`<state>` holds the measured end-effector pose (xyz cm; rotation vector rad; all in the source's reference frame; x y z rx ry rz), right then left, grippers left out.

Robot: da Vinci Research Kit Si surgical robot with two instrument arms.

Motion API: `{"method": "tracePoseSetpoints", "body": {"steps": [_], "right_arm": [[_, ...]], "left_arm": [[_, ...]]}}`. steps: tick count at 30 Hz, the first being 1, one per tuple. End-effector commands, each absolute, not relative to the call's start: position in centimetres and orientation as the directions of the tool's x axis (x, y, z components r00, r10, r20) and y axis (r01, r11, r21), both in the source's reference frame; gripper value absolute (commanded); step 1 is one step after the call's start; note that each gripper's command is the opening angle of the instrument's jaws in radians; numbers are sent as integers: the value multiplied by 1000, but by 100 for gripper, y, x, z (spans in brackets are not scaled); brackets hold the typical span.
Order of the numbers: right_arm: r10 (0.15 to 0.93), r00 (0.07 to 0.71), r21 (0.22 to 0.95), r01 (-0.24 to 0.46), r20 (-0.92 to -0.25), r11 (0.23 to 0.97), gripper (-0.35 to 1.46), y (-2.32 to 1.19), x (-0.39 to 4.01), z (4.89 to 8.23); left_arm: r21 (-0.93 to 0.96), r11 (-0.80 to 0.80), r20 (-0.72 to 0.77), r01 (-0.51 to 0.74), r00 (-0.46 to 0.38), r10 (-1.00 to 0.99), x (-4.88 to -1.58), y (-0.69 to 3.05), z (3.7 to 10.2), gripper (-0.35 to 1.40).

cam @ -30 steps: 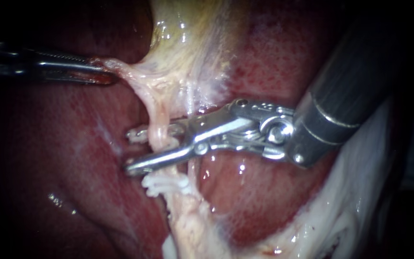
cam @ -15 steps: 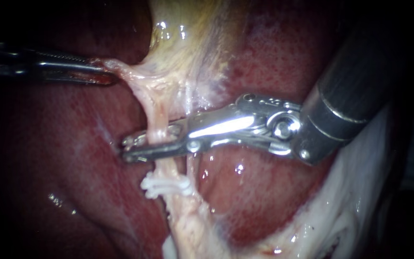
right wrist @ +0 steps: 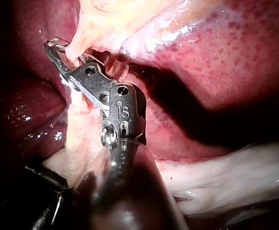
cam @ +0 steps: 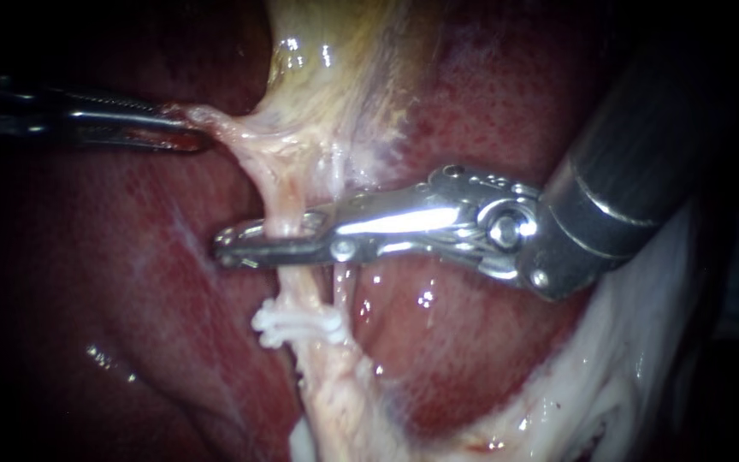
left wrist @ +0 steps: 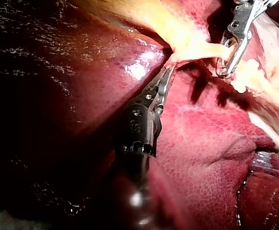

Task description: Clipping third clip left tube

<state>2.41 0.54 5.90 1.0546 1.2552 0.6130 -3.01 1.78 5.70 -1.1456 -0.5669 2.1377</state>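
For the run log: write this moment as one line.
step: clipping left tube | left instrument: shut on pale tissue, stretched taut | right instrument: shut across left tube, above white clips

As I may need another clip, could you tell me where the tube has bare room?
A short bare stretch of the tube lies between the right instrument, clamped across it, and the white clips. A longer one runs above, up to the tissue the left instrument holds. The clips themselves are crowded.

Mottled dark-red liver (cam: 472, 342); yellowish gallbladder (cam: 335, 60); pale pink tube (cam: 282, 192); white clips (cam: 297, 325); silver right tool (cam: 226, 244).
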Motion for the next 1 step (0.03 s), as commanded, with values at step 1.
{"method": "tracePoseSetpoints", "body": {"steps": [1], "right_arm": [[853, 250, 889, 165, -457, 428, -35, 53, 241, 591]], "left_arm": [[-630, -703, -571, -332, -416, 708, -301, 178, 570, -35]]}}
